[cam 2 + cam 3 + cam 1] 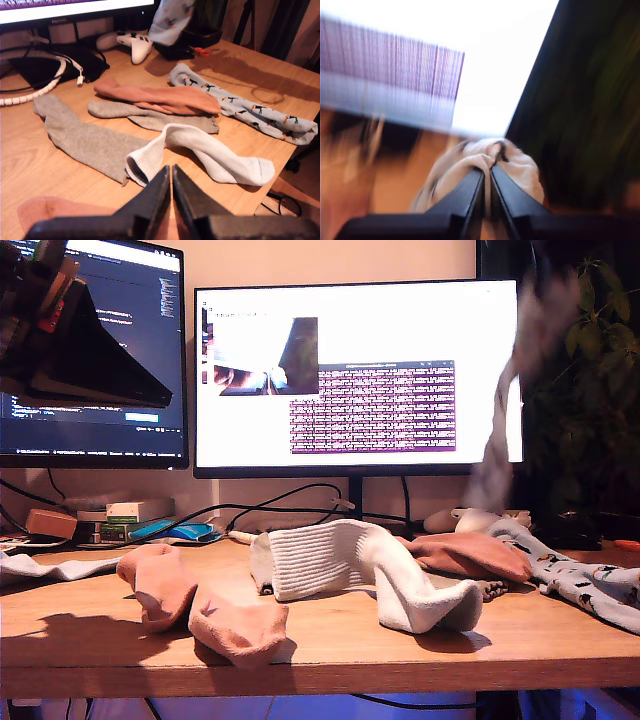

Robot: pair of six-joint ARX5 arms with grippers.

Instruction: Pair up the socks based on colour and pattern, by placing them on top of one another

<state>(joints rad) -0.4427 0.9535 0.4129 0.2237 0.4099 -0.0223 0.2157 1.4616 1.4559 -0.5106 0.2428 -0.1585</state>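
Now | my first gripper: jaws closed, empty, above the white ribbed sock | my second gripper: clamped on a blurred patterned sock, hanging by the monitor at the exterior view's right | other socks: lying on the desk

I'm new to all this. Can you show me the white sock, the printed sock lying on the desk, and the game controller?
white ribbed sock (220, 160): first wrist view, mid-foot.
printed sock (240, 107): first wrist view, middle of its length.
game controller (134, 46): first wrist view, centre of body.
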